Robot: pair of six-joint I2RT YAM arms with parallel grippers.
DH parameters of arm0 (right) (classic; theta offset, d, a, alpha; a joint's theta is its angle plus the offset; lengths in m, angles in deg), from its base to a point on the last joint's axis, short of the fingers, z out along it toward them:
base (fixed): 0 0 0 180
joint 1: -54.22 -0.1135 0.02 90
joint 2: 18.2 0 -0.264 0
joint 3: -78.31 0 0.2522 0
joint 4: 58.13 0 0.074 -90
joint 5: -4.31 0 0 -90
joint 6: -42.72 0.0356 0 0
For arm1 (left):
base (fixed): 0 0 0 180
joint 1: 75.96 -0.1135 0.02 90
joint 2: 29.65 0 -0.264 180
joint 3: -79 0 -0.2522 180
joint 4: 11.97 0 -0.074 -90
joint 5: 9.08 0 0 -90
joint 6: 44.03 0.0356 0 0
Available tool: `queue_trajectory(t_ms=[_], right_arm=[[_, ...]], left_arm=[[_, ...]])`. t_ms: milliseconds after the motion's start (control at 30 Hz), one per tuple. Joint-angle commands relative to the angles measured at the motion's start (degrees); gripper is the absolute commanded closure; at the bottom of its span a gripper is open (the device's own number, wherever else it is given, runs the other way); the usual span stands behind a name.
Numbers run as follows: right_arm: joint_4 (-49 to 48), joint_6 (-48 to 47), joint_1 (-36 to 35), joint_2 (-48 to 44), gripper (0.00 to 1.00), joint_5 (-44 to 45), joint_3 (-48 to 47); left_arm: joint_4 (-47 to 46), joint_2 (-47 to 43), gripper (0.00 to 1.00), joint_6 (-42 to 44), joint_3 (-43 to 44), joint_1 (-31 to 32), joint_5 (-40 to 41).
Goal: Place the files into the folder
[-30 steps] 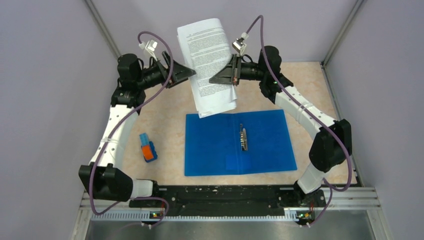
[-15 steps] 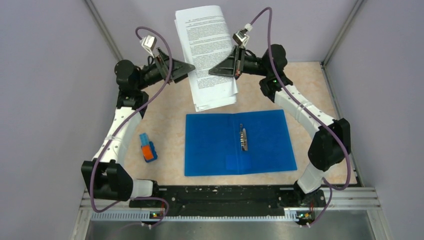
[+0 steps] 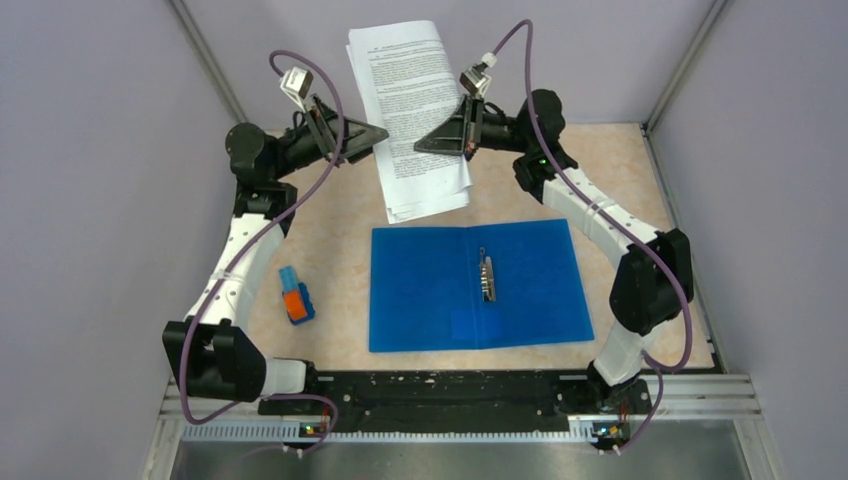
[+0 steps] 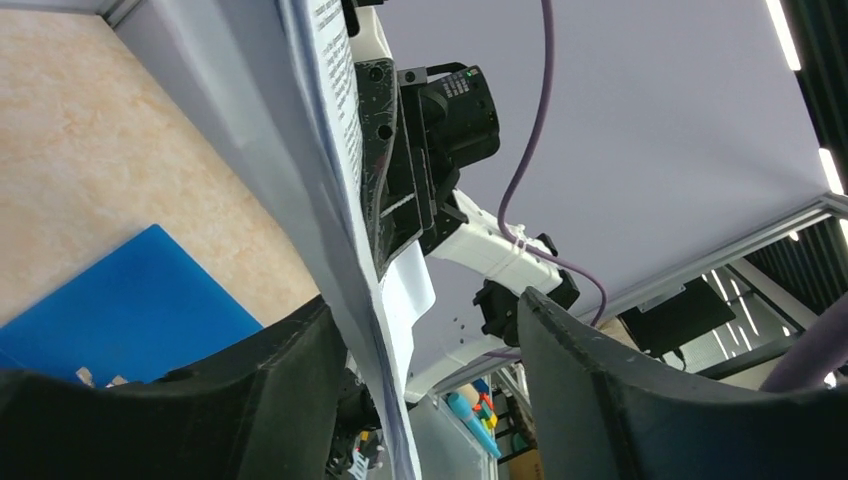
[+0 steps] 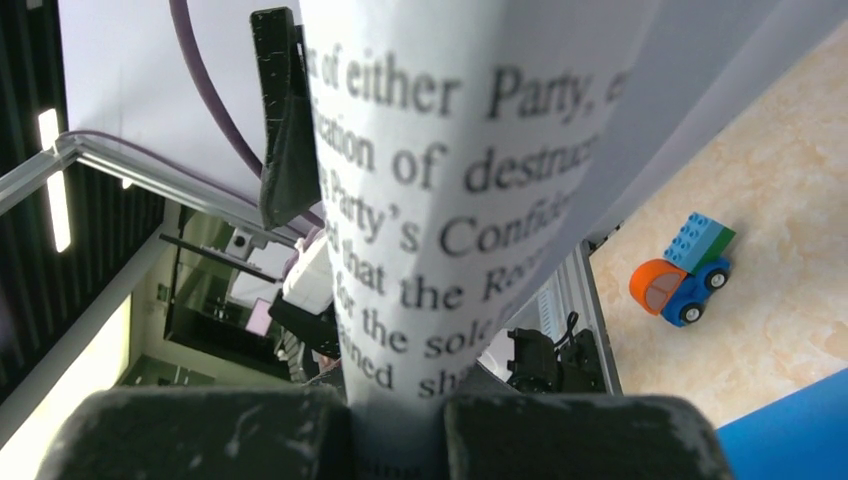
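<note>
The files (image 3: 415, 110), white printed sheets, hang upright in the air above the back of the table. My right gripper (image 3: 422, 148) is shut on their right edge; the right wrist view shows the files (image 5: 450, 180) pinched between the pads of that gripper (image 5: 398, 410). My left gripper (image 3: 380, 135) sits at the sheets' left edge. In the left wrist view the files (image 4: 330, 190) pass between its jaws (image 4: 425, 310), lying against the left finger with a wide gap to the other. The folder (image 3: 430, 290) lies open and flat, its metal clip (image 3: 486, 275) in the middle.
A small orange-and-blue toy block (image 3: 296, 296) stands on the table left of the folder, also seen as the toy block (image 5: 685, 275) in the right wrist view. Grey walls enclose the back and sides. The arm bases sit along the near rail.
Both grippers and the files have shifted slightly up. The left jaws have narrowed around the sheets' edge but still stand apart.
</note>
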Motion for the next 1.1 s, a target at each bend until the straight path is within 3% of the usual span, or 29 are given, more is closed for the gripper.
queue_trajectory(t_ms=[0,67,200,400,633,833,1067], right_arm=[[2.50,-4.67,0.57,-1.04,1.00,0.58,-3.28],[3.17,-5.32,0.57,-1.13,1.00,0.71,-2.92],[3.23,-5.71,0.63,-0.90,1.00,0.73,-2.08],[-2.33,-1.60,2.49,-0.62,1.00,-0.31,-0.93],[-14.84,9.65,2.88,2.38,1.00,-2.74,-2.97],[-31.66,22.78,2.94,5.25,1.00,-2.88,-3.07],[-35.13,25.98,2.88,5.57,1.00,-2.51,-3.19]], left_arm=[[6.42,-1.07,0.41,5.59,1.99,0.26,0.21],[8.19,-1.06,0.48,6.81,2.21,0.26,0.77],[6.63,-1.04,0.51,5.04,1.47,0.34,1.03],[3.60,-3.30,0.30,1.31,1.03,0.35,1.83],[-1.80,-5.07,0.22,-5.41,1.38,0.43,3.20],[10.73,-6.07,0.18,3.35,3.69,0.43,4.32],[17.13,-5.64,0.11,9.53,3.48,0.43,5.52]])
